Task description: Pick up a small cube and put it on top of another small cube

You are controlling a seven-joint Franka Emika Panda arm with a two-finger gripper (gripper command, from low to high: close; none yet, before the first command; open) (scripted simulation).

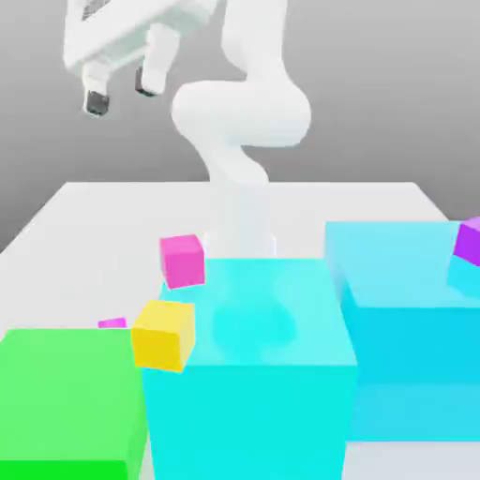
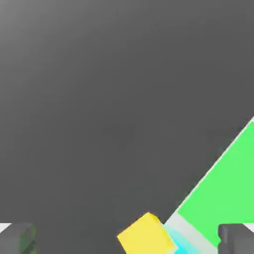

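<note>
The small cube (image 1: 112, 323), tiny and magenta, lies on the white table, mostly hidden behind the green block (image 1: 66, 398). A larger hot-pink cube (image 1: 182, 260) sits on the near cyan block. A yellow cube (image 1: 164, 335) leans at that block's corner on the exterior view's left. My gripper (image 1: 120, 92) hangs high above the table at the exterior view's upper left, open and empty, far from every cube. In the hand view its dark fingers (image 2: 17, 239) frame the yellow cube (image 2: 146, 235) and the green block (image 2: 223, 188) far below.
Two large cyan blocks (image 1: 253, 375) (image 1: 403, 309) fill the front and the exterior view's right. A purple cube (image 1: 469, 240) rests on the right one. The arm's white base (image 1: 246, 220) stands behind the blocks, on the table (image 1: 112, 216).
</note>
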